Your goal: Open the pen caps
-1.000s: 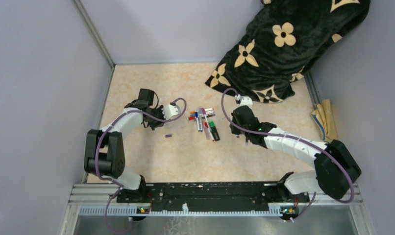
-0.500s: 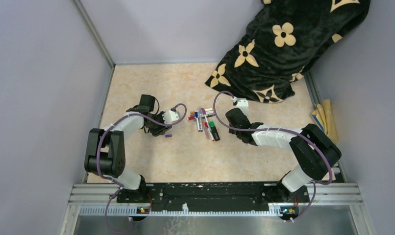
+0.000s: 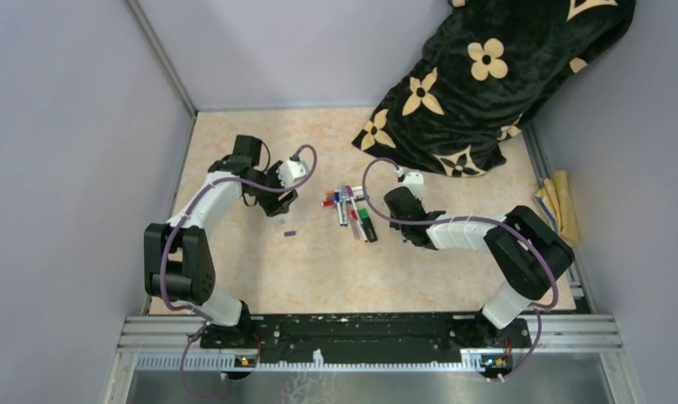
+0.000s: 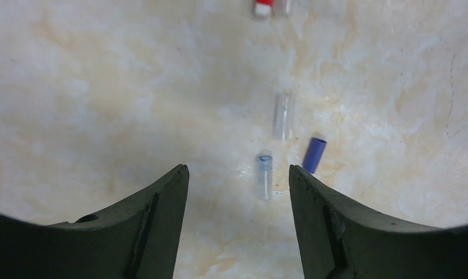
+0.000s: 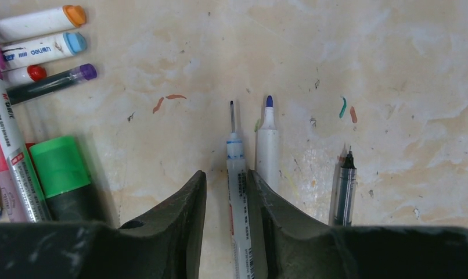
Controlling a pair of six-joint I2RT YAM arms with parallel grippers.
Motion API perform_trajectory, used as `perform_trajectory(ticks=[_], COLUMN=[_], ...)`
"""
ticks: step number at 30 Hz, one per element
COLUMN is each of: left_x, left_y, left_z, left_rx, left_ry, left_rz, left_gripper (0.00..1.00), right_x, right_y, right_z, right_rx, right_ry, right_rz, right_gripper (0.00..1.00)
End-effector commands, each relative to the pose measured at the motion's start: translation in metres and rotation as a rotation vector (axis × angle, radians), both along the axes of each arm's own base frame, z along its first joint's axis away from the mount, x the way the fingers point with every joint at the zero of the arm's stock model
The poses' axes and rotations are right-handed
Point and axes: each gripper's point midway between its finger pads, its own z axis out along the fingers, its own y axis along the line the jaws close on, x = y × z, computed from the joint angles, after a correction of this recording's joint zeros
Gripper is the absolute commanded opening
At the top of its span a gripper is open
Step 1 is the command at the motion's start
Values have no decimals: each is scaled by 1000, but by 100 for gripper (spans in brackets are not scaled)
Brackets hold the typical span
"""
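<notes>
In the left wrist view my left gripper [image 4: 237, 170] stands open and empty above the table. A clear pen cap with a blue end [image 4: 265, 174] lies just beyond its tips. Another clear cap [image 4: 284, 116] and a blue-purple cap [image 4: 314, 154] lie further out. My right gripper [image 5: 226, 174] is open, low on the table. An uncapped white pen [image 5: 236, 174] lies between its fingers, against the right one. Beside it lie a second uncapped white pen [image 5: 267, 139] and a dark thin pen [image 5: 345, 186]. Capped pens [image 3: 350, 210] are piled mid-table, between the left gripper [image 3: 277, 198] and the right gripper [image 3: 399, 223].
A thick black marker with a green cap [image 5: 60, 168] lies just left of my right fingers. Orange [image 5: 75, 14], blue [image 5: 76, 42] and purple [image 5: 87, 71] capped pens lie beyond it. A black flowered cloth [image 3: 487, 76] covers the back right corner. Walls close in on both sides.
My left gripper has opened and risen a little. My right gripper has loosened around the white pen, and that arm has folded in toward the pile.
</notes>
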Motion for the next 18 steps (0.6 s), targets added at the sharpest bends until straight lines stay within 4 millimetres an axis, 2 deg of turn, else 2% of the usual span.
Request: perform_trajectory(ticks=[1, 5, 8, 10, 13, 15, 18], left_x=[-2, -2, 0, 2, 5, 5, 6], left_y=[-12, -15, -14, -13, -10, -9, -6], left_z=[38, 59, 76, 87, 102, 107, 110], left_rx=[-94, -128, -148, -168, -200, -218, -228], left_ry=[43, 25, 9, -1, -15, -19, -12], left_rz=[20, 27, 54, 71, 102, 123, 157], left_gripper=[70, 71, 73, 83, 98, 99, 99], right_x=[5, 3, 5, 7, 9, 10, 9], right_y=[4, 2, 0, 1, 16, 31, 62], right_z=[-4, 2, 25, 44, 73, 86, 88], right_rx=[-6, -3, 5, 17, 61, 75, 102], right_ry=[-12, -15, -49, -79, -130, -143, -121], right_rz=[-3, -6, -10, -8, 34, 76, 180], right_gripper=[31, 29, 29, 34, 37, 38, 38])
